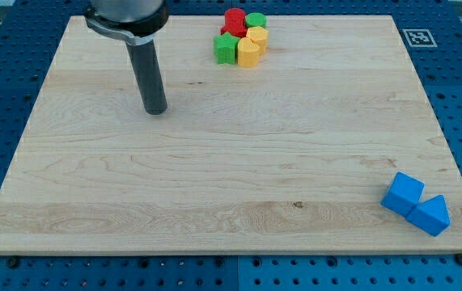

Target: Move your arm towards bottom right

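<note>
Rigid rod, no pincer fitted. My tip on bare wooden board, upper left, touching nothing. 2 blue blocks at bottom right: light, slide easily.

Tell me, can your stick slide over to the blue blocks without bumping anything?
Probably yes. My tip is near the view's top left, and the blue blocks sit at the bottom right. Only bare board lies between; the red, green and yellow cluster sits off that path.
</note>
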Controlling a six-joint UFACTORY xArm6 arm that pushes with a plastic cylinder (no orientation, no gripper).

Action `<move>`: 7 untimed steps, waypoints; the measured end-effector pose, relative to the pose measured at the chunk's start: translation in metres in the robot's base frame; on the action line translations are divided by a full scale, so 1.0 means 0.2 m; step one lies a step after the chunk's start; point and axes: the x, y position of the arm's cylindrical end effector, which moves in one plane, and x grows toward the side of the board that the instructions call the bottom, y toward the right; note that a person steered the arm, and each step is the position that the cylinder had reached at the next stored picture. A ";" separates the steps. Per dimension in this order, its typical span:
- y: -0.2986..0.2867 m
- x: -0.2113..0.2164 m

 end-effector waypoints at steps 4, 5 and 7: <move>0.01 0.06; 0.01 0.09; 0.02 0.11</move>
